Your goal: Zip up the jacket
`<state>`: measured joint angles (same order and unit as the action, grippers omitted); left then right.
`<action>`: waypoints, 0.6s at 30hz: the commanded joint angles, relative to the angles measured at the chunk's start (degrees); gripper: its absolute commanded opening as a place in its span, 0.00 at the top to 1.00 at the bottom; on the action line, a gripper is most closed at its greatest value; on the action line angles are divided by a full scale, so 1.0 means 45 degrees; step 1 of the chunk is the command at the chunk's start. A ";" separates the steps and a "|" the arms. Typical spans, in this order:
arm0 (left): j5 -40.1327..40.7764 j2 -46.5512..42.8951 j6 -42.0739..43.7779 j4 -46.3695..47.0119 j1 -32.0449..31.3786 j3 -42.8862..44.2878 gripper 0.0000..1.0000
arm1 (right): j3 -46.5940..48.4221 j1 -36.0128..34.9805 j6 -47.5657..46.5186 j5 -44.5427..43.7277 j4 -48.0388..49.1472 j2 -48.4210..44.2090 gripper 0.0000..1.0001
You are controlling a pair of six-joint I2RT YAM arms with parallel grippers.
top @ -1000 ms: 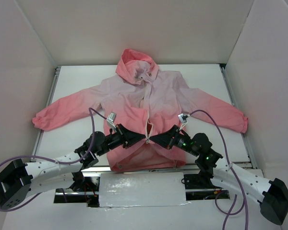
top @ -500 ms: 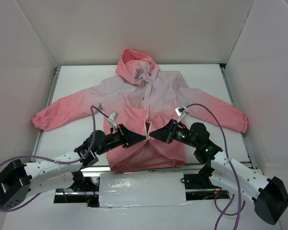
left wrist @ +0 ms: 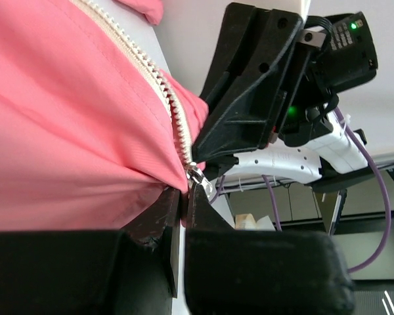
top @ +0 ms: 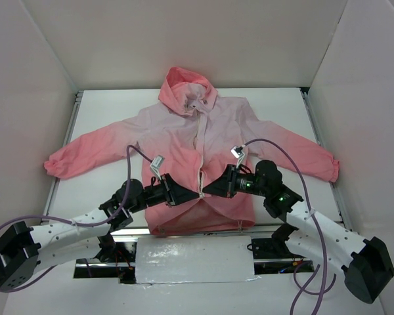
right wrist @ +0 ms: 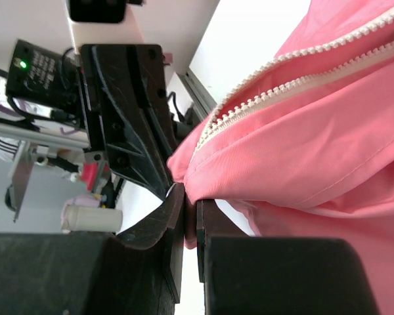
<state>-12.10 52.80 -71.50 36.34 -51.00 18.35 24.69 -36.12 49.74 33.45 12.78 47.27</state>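
The jacket point(top: 203, 131) lies flat, hood at the far end, pale lilac at the chest and coral at the hem. Its light front zipper point(top: 199, 141) runs down the middle. My left gripper point(top: 196, 192) is shut on the coral fabric by the metal zipper slider point(left wrist: 201, 178) near the hem. My right gripper point(top: 207, 191) is shut on the facing coral edge point(right wrist: 203, 174) next to the white zipper teeth point(right wrist: 276, 88). The two grippers meet tip to tip at the zipper's lower part. The hem below them is bunched and lifted.
The white table point(top: 111, 111) is walled by white panels on three sides. The jacket's sleeves point(top: 79, 154) reach out left and right toward the table's side rails. A white plate point(top: 194, 259) sits between the arm bases at the near edge.
Both grippers have stayed almost in place at the zipper. The right arm has turned its gripper almost in place. The hem has bunched up more under them.
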 commanded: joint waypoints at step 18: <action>-0.4635 0.0220 0.1924 0.1203 -0.0209 0.0531 1.00 | -0.0428 0.0214 -0.0253 -0.1008 0.0129 -0.0642 1.00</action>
<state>-21.63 54.30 -64.79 39.40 -50.76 18.41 22.90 -36.27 48.66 35.40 8.47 43.20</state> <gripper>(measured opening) 0.122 0.122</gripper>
